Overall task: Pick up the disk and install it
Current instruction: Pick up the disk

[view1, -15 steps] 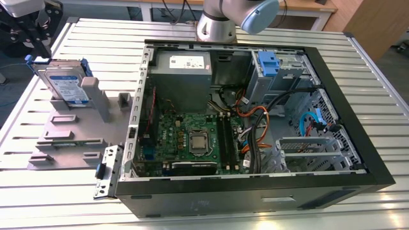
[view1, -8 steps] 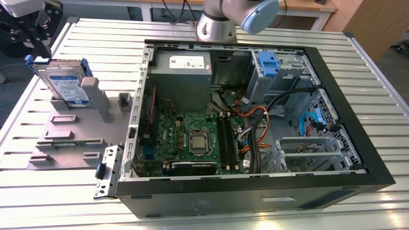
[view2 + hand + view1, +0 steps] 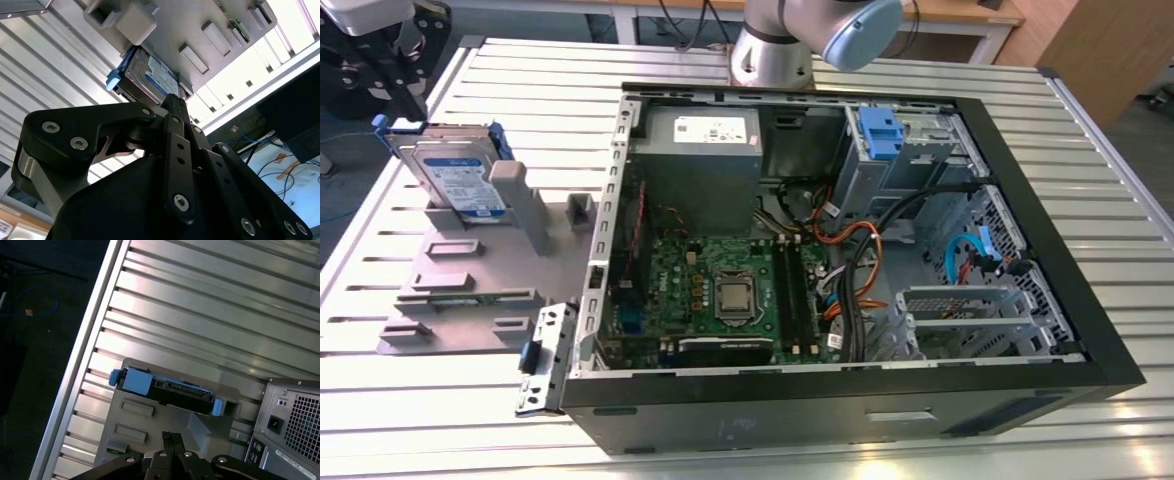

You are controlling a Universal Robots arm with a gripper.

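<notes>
The disk stands on edge in a grey holder on the table, at the exterior view's left. It is a silver drive with a white-and-blue label in a blue carrier. My gripper hangs just beyond the disk's top edge, at the far left. In both wrist views the disk lies a short way past the black fingertips. The gripper is shut, its fingers meet at a point and nothing is between them. It does not touch the disk.
An open black computer case lies on the slatted metal table to the right of the holder. Inside are a grey power supply, a green motherboard, cables, and a grey drive bay with a blue bracket. The arm's base stands behind the case.
</notes>
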